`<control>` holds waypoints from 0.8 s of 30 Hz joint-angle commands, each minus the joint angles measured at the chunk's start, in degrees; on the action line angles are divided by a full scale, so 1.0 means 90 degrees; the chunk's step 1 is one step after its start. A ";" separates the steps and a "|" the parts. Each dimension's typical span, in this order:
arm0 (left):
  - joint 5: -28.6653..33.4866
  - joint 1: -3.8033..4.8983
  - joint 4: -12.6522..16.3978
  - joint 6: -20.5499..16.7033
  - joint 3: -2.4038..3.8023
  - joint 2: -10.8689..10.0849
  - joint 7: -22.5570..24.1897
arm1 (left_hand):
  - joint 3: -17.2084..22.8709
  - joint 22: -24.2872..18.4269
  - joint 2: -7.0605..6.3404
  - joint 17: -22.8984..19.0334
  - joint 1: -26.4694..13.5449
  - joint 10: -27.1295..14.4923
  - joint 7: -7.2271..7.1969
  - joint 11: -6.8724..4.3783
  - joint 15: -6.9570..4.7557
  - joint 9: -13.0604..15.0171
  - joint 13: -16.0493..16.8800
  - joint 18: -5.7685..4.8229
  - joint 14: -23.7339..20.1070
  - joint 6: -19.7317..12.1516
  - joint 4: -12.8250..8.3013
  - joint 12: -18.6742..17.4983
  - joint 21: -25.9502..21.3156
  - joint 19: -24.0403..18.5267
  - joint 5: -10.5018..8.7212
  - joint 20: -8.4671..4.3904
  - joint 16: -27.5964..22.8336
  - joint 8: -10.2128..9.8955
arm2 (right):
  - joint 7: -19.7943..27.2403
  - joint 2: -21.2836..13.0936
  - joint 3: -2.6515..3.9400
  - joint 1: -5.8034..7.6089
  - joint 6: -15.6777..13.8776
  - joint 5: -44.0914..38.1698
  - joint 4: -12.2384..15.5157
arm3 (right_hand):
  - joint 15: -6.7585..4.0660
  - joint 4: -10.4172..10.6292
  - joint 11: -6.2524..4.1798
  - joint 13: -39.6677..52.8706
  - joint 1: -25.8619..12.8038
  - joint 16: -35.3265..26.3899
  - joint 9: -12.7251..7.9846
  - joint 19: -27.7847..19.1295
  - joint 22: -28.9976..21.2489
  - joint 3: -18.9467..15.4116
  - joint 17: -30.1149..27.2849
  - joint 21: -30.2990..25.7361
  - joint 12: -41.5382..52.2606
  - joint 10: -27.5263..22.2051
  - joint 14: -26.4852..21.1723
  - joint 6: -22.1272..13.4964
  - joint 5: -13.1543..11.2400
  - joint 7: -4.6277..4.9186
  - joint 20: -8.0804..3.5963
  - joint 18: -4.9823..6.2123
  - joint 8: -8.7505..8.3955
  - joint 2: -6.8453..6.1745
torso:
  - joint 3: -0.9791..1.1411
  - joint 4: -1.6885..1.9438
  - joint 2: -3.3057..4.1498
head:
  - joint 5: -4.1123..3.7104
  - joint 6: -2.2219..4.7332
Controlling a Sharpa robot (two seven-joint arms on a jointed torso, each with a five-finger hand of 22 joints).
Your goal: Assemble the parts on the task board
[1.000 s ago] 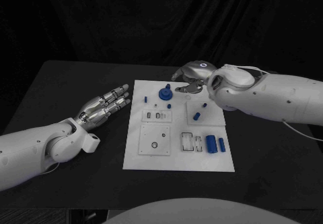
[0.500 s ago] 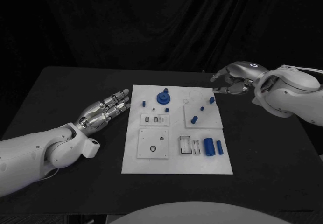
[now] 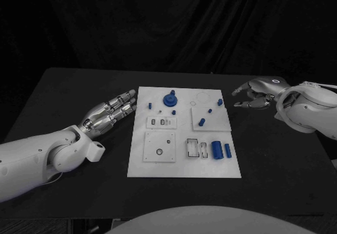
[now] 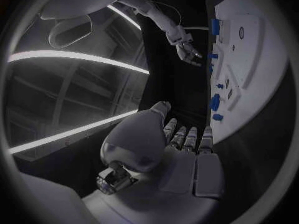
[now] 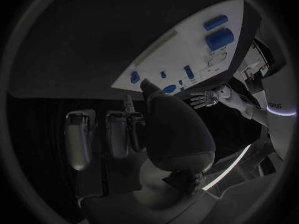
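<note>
Both hands empty beside the task board (image 3: 184,165): left hand (image 3: 109,113) flat, fingers apart; right hand (image 3: 257,95) loosely curled.

One white rectangular task board (image 3: 184,165), two silver many-fingered hands, left (image 3: 110,111) and right (image 3: 254,96), about nine small blue parts (image 3: 218,149).

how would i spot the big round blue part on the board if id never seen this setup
Start at the white task board in the middle of the black table. Go to its far edge, left of centre: the round blue part stands there. It is wider and rounder than the slim blue pegs beside it.
</note>
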 commanded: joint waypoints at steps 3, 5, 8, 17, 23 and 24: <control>0.0010 -0.0019 0.0007 0.0045 0.0004 -0.0003 0.1239 | 0.0043 -0.0009 0.0002 -0.0008 -0.0062 0.0011 0.0018 0.0032 0.0064 0.0000 -0.0009 0.0028 -0.0002 -0.0033 0.0011 -0.0042 -0.0022 0.0019 0.0035 0.0046 -0.0023 0.0024 | -0.0045 0.0161 0.0006 -0.0156 -0.0151 -0.0104 -0.0278 | -0.0027 0.0028 -0.0008 0.1674 0.0109 0.0019 -0.0029 0.0672 0.1677 -0.0029 0.1677 0.0017 0.0016 0.0663 0.0649 -0.0006 0.0090 0.0049 -0.0032 -0.0049 0.0014 -0.0069 | 0.0004 0.0012 -0.0001 | 0.0000 -0.0029; 0.0010 -0.0021 0.0010 0.0045 0.0004 -0.0009 0.1240 | 0.0043 -0.0009 0.0002 -0.0008 -0.0062 0.0011 0.0018 0.0032 0.0064 0.0000 -0.0009 0.0028 -0.0002 -0.0033 0.0011 -0.0042 -0.0022 0.0019 0.0035 0.0046 -0.0023 0.0024 | -0.0046 0.0239 0.0006 -0.0209 -0.0177 -0.0106 -0.0388 | -0.0017 0.0036 0.0004 0.1674 0.0148 0.0019 -0.0029 0.0672 0.1677 -0.0036 0.1677 0.0017 0.0016 0.0663 0.0649 0.0047 0.0189 0.0062 -0.0025 -0.0049 0.0038 -0.0064 | 0.0009 0.0009 0.0002 | -0.0003 -0.0030; 0.0010 -0.0024 0.0006 0.0047 0.0004 -0.0014 0.1240 | 0.0043 -0.0009 0.0002 -0.0008 -0.0062 0.0011 0.0018 0.0032 0.0064 0.0000 -0.0009 0.0028 -0.0002 -0.0033 0.0011 -0.0042 -0.0022 0.0019 0.0035 0.0046 -0.0023 0.0024 | -0.0039 0.0338 0.0006 -0.0269 -0.0215 -0.0107 -0.0510 | -0.0008 0.0054 0.0015 0.1674 0.0168 0.0019 -0.0016 0.0672 0.1677 -0.0046 0.1677 0.0017 0.0016 0.0663 0.0649 0.0128 0.0277 0.0076 -0.0017 -0.0049 0.0071 -0.0056 | 0.0000 0.0014 0.0002 | -0.0010 -0.0022; 0.0010 -0.0034 -0.0018 0.0057 0.0004 -0.0011 0.1237 | 0.0043 -0.0009 0.0002 -0.0008 -0.0062 0.0011 0.0018 0.0032 0.0064 0.0000 -0.0009 0.0028 -0.0002 -0.0033 0.0011 -0.0042 -0.0022 0.0019 0.0035 0.0046 -0.0023 0.0024 | -0.0014 0.0539 0.0010 -0.0355 -0.0370 -0.0109 -0.0696 | 0.0036 0.0227 0.0064 0.1674 0.0152 0.0019 0.0047 0.0672 0.1677 -0.0010 0.1677 0.0017 0.0016 0.0663 0.0649 0.0296 0.1418 0.0140 0.0025 -0.0049 0.0086 0.0019 | 0.0005 0.0023 -0.0017 | 0.0012 -0.0091; 0.0010 -0.0039 -0.0025 0.0062 0.0004 -0.0010 0.1231 | 0.0043 -0.0009 0.0002 -0.0008 -0.0062 0.0011 0.0018 0.0032 0.0064 0.0000 -0.0009 0.0028 -0.0002 -0.0033 0.0011 -0.0042 -0.0022 0.0019 0.0035 0.0046 -0.0023 0.0024 | -0.0051 0.0628 0.0014 -0.0365 -0.0398 -0.0109 -0.0768 | 0.0039 0.0243 0.0067 0.1674 0.0148 0.0019 0.0051 0.0672 0.1677 0.0003 0.1677 0.0017 0.0016 0.0663 0.0649 0.0300 0.1495 0.0146 0.0029 -0.0049 0.0080 0.0017 | 0.0002 0.0033 -0.0007 | 0.0013 -0.0114; 0.0010 -0.0039 -0.0026 0.0062 0.0004 -0.0011 0.1230 | 0.0043 -0.0009 0.0002 -0.0008 -0.0062 0.0011 0.0018 0.0032 0.0064 0.0000 -0.0009 0.0028 -0.0002 -0.0033 0.0011 -0.0042 -0.0022 0.0019 0.0035 0.0046 -0.0023 0.0024 | -0.0061 0.0638 0.0014 -0.0366 -0.0395 -0.0109 -0.0779 | 0.0039 0.0243 0.0067 0.1674 0.0148 0.0019 0.0051 0.0672 0.1677 0.0003 0.1677 0.0017 0.0016 0.0663 0.0649 0.0300 0.1495 0.0146 0.0029 -0.0049 0.0080 0.0017 | 0.0003 0.0033 -0.0006 | 0.0005 -0.0111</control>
